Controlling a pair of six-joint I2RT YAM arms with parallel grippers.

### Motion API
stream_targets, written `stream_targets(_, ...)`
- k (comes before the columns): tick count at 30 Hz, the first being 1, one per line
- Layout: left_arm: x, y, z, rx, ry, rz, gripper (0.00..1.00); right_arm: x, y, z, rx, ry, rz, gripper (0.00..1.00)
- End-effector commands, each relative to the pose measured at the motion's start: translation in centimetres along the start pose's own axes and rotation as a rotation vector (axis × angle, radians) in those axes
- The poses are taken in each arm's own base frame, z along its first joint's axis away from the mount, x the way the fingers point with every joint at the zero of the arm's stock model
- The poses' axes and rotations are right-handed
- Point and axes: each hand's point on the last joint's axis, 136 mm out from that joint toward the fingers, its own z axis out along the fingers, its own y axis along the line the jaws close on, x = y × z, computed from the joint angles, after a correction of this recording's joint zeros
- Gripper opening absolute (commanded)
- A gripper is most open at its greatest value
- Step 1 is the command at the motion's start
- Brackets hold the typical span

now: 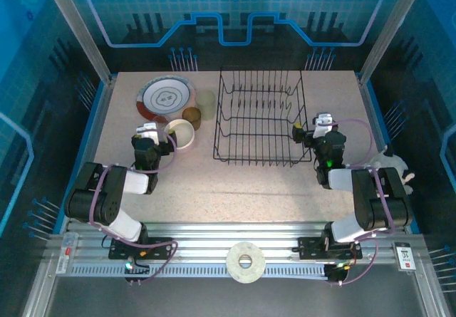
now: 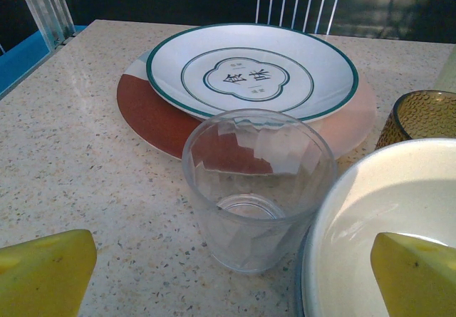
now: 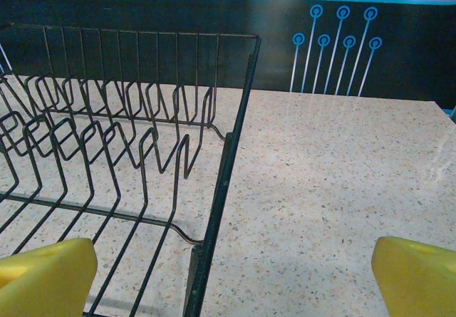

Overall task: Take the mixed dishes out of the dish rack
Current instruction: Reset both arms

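Over on the left side of the table (image 1: 178,182), the dishes sit in a cluster beside the dish rack (image 1: 260,117). Left wrist camera gives us writing: the green-rimmed plate (image 2: 249,68) carries two Chinese characters, 食味, inside a lobed green frame at its centre. It lies flat, stacked on the red-rimmed plate (image 2: 153,114).

Closer in stands a faceted clear cup (image 2: 256,189), upright with its mouth up, just ahead of the left gripper (image 2: 229,273). Those yellow fingertips (image 2: 43,271) are spread wide with nothing between them, and the cup is apart from both. The cream bowl (image 2: 385,210) is touching or just beside the cup. One fingertip overlaps the bowl's rim, but contact I cannot tell. An amber cup (image 2: 424,114) stands behind the bowl, and from above a pale yellow-green cup (image 1: 206,102) is next to it.

The rack sits square to the table edges, its rows of tines running side to side. It looks near-square from above, so its long axis is hard to call.

Right gripper (image 3: 229,274) is spread wide too and holds nothing, hovering at the rack's right-hand rail, one fingertip above the floor wires.
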Motion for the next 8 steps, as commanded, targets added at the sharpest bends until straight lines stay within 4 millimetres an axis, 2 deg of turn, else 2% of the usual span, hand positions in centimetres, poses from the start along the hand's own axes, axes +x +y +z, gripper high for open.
stream_targets(1, -0.25, 0.08, 0.33, 0.006, 0.007, 0.011, 0.99, 3.96, 0.86, 0.03, -0.016, 0.138, -0.034, 1.0)
stream_targets(6, -0.18, 0.11, 0.51, 0.034, 0.023, -0.007, 0.99, 3.93, 0.88, 0.05, -0.017, 0.137, -0.035, 1.0)
stream_targets(8, -0.17, -0.47, 0.49, 0.066, 0.024, 0.006, 0.99, 3.99, 0.9, 0.03, -0.018, 0.139, -0.035, 1.0)
